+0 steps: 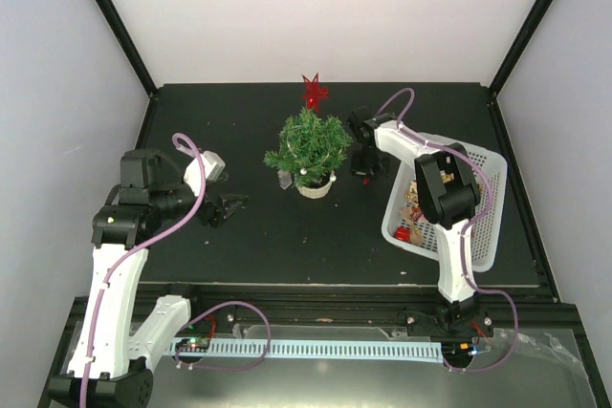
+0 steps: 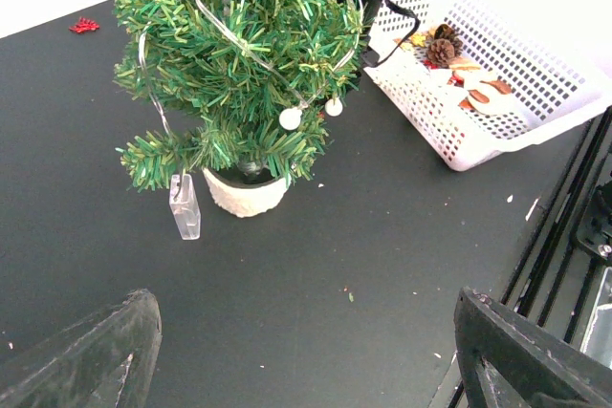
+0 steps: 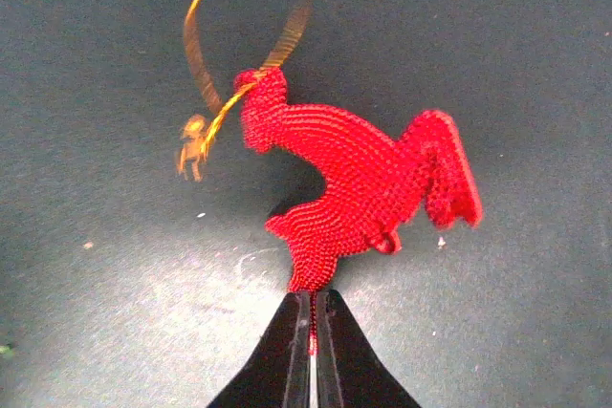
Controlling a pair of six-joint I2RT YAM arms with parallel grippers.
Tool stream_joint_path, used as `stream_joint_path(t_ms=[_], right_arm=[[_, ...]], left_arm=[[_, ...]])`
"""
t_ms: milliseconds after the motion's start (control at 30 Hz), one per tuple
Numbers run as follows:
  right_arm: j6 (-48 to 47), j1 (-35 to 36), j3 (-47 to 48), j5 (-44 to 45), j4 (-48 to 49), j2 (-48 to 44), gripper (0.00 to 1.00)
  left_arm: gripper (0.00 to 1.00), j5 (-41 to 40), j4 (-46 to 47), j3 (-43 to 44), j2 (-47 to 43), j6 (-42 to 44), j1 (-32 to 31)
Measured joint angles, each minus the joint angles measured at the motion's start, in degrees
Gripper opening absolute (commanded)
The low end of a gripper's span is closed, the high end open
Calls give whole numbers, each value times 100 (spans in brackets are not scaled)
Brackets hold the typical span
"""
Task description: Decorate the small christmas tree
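The small christmas tree [image 1: 308, 143] stands mid-table in a cream pot [image 1: 315, 187], wound with a clear light string and white balls; it also shows in the left wrist view [image 2: 239, 54]. My right gripper [image 3: 311, 298] is shut on the lower tip of a red glitter ornament [image 3: 359, 183] with a gold ribbon loop [image 3: 244, 16], held over the black table just right of the tree [image 1: 361, 158]. My left gripper [image 1: 225, 207] is open and empty, high over the table left of the tree; its fingers [image 2: 91, 355] frame bare table.
A white basket [image 1: 490, 200] at the right holds a pine cone [image 2: 442, 49] and other ornaments. A red star [image 1: 314, 92] lies behind the tree. A clear plastic box [image 2: 185, 207] hangs from the light string beside the pot.
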Motion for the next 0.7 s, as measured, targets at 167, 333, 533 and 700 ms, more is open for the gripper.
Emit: stream_joint_path(t_ms=[167, 333, 533, 700], right_arm=[[-31, 0, 63, 17, -138, -94, 1], [-44, 2, 66, 28, -289, -186, 1], [-125, 2, 81, 116, -444, -586, 1], [-149, 0, 186, 225, -546, -855, 1]], left_arm=[[84, 0, 0, 0, 0, 0, 0], [84, -2, 0, -9, -2, 0, 0], [84, -2, 0, -50, -4, 0, 0], [84, 0, 2, -50, -13, 0, 0]])
